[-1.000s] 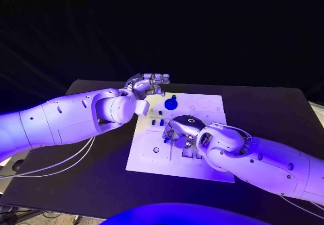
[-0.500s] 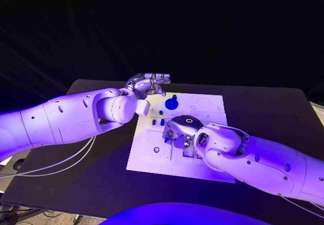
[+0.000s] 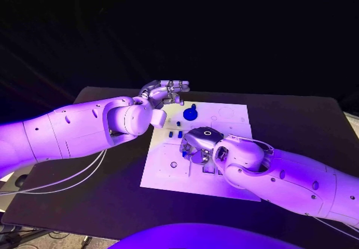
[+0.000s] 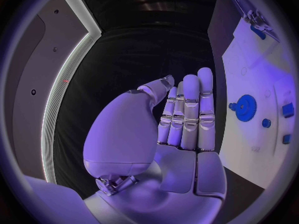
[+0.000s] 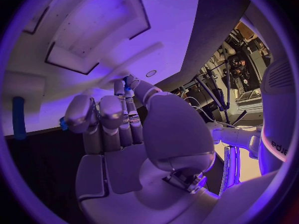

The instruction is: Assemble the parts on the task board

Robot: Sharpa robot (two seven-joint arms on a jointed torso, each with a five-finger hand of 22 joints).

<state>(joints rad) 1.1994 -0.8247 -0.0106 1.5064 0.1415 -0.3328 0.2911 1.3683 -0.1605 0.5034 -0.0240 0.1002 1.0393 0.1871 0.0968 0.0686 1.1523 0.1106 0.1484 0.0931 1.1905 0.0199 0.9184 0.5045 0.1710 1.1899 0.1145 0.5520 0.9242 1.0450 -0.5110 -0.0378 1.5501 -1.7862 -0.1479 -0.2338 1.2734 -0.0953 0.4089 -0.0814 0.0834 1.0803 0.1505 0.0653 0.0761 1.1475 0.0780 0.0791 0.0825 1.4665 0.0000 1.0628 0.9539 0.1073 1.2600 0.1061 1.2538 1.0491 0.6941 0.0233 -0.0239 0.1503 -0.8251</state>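
Over the middle of the task board (image 3: 196, 176), right hand (image 3: 199, 147) sits low, fingers curled down toward the plate. Right wrist view shows a small blue part (image 5: 127, 81) pinched at the fingertips (image 5: 119, 87), near the board's recessed cutouts; another blue part (image 5: 19, 117) stands off to one side. Left hand (image 3: 162, 93) hovers at the board's far left corner, fingers straight and side by side, holding nothing, not touching the board. Blue gear (image 3: 190, 114) lies on the board just beside it, small blue pegs (image 3: 174, 135) nearer the right hand. Board lies flat on the black worktop (image 3: 97, 187).
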